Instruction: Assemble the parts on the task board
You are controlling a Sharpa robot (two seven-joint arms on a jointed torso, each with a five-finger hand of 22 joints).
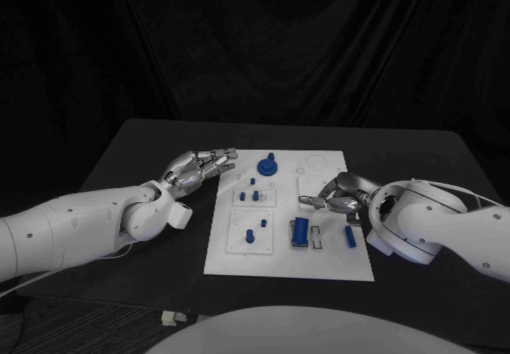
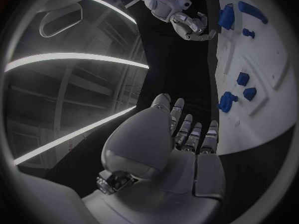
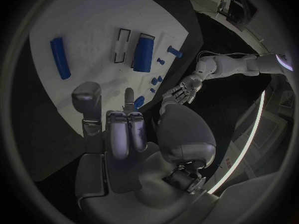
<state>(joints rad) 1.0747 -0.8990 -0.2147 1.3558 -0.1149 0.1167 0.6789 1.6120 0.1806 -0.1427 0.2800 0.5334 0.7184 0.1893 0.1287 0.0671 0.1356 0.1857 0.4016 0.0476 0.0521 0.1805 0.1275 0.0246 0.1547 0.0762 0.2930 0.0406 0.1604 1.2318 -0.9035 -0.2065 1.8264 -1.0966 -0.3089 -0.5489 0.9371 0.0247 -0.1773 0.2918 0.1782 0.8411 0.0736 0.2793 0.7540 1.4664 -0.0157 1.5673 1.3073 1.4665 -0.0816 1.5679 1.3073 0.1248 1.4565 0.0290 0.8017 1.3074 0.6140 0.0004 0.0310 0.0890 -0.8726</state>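
Observation:
The white task board (image 1: 287,258) lies mid-table. A round blue part with a knob (image 1: 267,165) stands at its far end, and small blue pegs (image 1: 253,196) stand in the left plates. A large blue block (image 1: 301,232) and a blue bar (image 1: 350,236) lie at the near right. My left hand (image 1: 200,168) hovers off the board's far left corner with its fingers stretched out and holds nothing. My right hand (image 1: 338,195) hangs over the board's right side, above the block, also holding nothing. In the right wrist view, the block (image 3: 144,54) and bar (image 3: 60,57) lie beyond its fingers (image 3: 127,129).
A black-framed slot (image 1: 318,237) sits between the block and the bar. Round recesses (image 1: 315,162) mark the board's far right. Bare black table (image 1: 149,147) surrounds the board on every side. The left wrist view shows the board (image 2: 268,84) beside my flat left hand (image 2: 181,139).

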